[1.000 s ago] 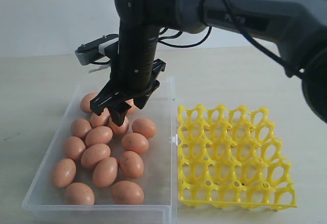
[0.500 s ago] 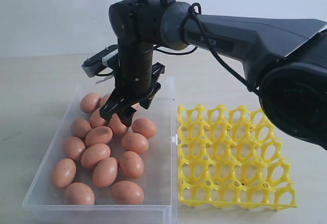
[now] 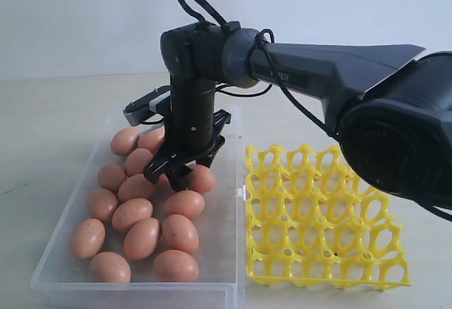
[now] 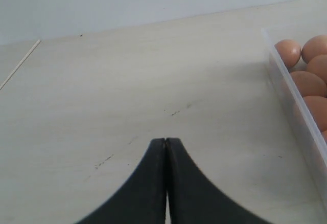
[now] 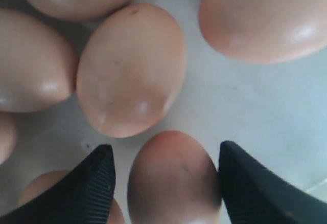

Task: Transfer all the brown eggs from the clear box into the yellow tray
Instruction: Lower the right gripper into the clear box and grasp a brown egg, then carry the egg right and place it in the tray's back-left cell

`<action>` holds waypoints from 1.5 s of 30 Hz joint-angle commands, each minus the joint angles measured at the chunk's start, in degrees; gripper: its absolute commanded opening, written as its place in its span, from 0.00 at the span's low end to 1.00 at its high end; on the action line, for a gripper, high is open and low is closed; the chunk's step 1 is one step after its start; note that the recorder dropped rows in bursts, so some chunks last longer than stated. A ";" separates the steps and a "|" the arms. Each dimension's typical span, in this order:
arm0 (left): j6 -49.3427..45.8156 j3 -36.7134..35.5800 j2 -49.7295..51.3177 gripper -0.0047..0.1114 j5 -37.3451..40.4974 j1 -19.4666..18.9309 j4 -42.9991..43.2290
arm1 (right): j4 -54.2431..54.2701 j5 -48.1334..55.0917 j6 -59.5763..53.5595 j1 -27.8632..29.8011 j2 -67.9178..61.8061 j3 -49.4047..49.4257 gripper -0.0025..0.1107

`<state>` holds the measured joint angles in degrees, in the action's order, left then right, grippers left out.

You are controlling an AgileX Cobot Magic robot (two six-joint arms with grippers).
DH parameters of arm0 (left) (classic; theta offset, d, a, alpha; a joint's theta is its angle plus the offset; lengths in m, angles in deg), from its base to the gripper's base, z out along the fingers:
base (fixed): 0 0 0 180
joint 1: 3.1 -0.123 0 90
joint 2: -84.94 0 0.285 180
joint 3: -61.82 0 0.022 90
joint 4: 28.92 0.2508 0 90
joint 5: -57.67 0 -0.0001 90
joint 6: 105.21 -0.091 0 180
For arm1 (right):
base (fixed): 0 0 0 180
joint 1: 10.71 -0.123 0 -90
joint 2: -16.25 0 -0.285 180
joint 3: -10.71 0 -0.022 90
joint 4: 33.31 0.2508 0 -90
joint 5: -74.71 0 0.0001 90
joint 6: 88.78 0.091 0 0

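Several brown eggs (image 3: 135, 214) lie in the clear box (image 3: 235, 252) on the left. The yellow tray (image 3: 321, 214) stands beside it on the right, its cups bare. My right gripper (image 3: 171, 175) is down inside the box, open, its jaws straddling one egg (image 5: 173, 178). A gap shows at one finger, and the other finger (image 5: 255, 188) is close against the shell. That egg is partly hidden behind the fingers in the exterior view. My left gripper (image 4: 166, 141) is shut on nothing above bare table, beside the box's wall (image 4: 286, 91).
Other eggs (image 5: 130, 70) crowd close around the right gripper's fingers. The right arm (image 3: 332, 69) reaches across above the tray's far side. Pale table surface (image 4: 127, 81) surrounds the box and the tray.
The right gripper has come down and shifted slightly right, from just above the eggs to around one egg in the box. Its jaws have stayed wide. A few eggs have moved slightly.
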<state>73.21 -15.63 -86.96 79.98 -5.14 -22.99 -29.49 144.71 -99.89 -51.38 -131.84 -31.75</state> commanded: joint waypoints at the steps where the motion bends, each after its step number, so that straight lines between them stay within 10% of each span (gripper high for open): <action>1: 0.29 0.23 -0.32 0.04 -0.52 0.33 -0.14 | -0.29 -0.04 -0.87 0.18 -0.48 -0.52 0.38; 5: 0.29 0.23 -0.32 0.04 -0.52 0.33 -0.14 | -1.31 -0.04 -0.87 1.18 0.11 -0.52 0.03; 15: 0.29 0.23 -0.32 0.04 -0.52 0.33 -0.14 | 2.01 -9.09 0.84 4.42 13.65 2.85 0.02; 28: 0.29 0.23 -0.32 0.04 -0.52 0.33 -0.14 | -1.43 -70.95 6.37 9.66 47.13 59.44 0.02; 45: 0.29 0.23 -0.32 0.04 -0.52 0.33 -0.14 | 4.29 -104.32 15.88 10.02 39.90 79.90 0.02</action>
<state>73.21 -15.63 -86.96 79.98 -5.14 -22.99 -23.86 43.36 -86.41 -41.66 -89.95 47.82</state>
